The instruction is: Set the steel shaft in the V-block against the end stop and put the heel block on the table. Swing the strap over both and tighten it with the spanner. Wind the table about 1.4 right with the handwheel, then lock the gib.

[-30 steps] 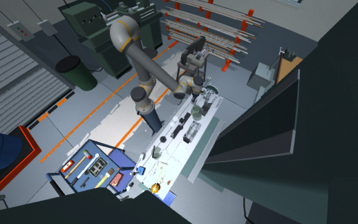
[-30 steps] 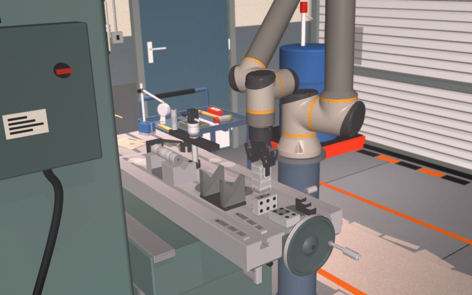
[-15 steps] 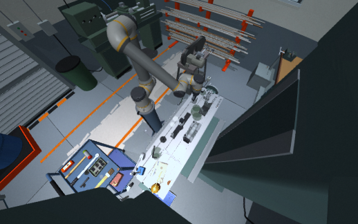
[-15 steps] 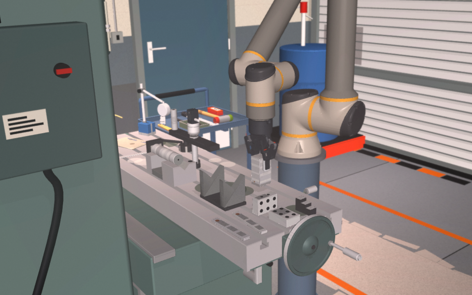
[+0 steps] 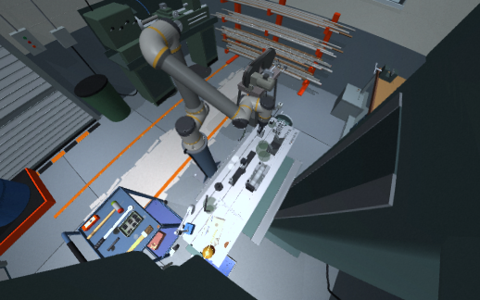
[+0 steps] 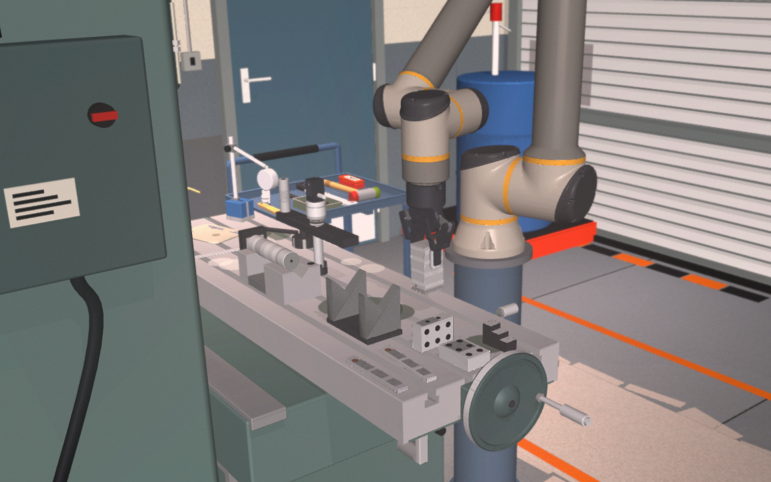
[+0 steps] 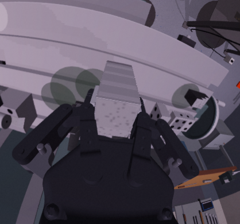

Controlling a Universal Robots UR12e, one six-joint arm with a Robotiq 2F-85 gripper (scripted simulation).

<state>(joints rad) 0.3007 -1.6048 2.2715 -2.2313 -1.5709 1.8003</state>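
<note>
The heel block (image 6: 425, 268) (image 7: 116, 98), a pale stepped steel block, hangs upright in my closed gripper (image 6: 426, 243) (image 7: 114, 110) above the far edge of the machine table, beyond the dark empty V-block (image 6: 362, 304). The steel shaft (image 6: 271, 252) lies further along the table in another grey V-block (image 6: 283, 280). The black strap (image 6: 310, 231) sits on its stud behind that shaft. The handwheel (image 6: 503, 401) is at the table's near end.
Behind the table stand my arm's pedestal (image 6: 484, 282), a blue drum and a tool cart (image 6: 322, 195). Two drilled blocks (image 6: 436, 331) (image 6: 464, 354) and a small black step block (image 6: 498, 336) sit near the handwheel end. A green cabinet (image 6: 65, 240) fills the left.
</note>
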